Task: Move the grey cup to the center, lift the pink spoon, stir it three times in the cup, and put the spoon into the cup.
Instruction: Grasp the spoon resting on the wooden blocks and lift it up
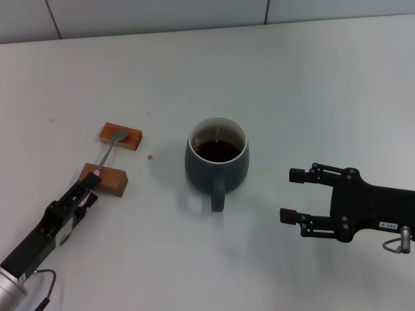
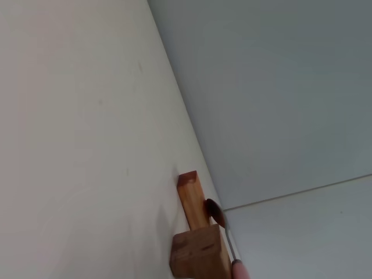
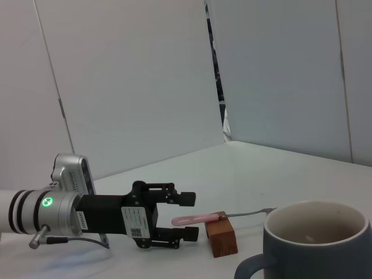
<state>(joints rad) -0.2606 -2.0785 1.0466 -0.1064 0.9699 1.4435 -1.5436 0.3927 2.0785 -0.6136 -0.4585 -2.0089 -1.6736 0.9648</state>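
The grey cup stands mid-table with dark liquid inside and its handle toward me; its rim fills the right wrist view's corner. The pink spoon lies bridged over two brown wooden blocks, bowl on the far block and pink handle sticking out past the near one. My left gripper is open, with its fingers above and below the handle's end and a gap on each side. In the left wrist view the spoon's pink tip shows beside the blocks. My right gripper is open to the right of the cup, holding nothing.
The far wooden block and the near wooden block sit left of the cup. A small brown spot marks the white tabletop between the blocks and the cup. A wall runs along the table's far edge.
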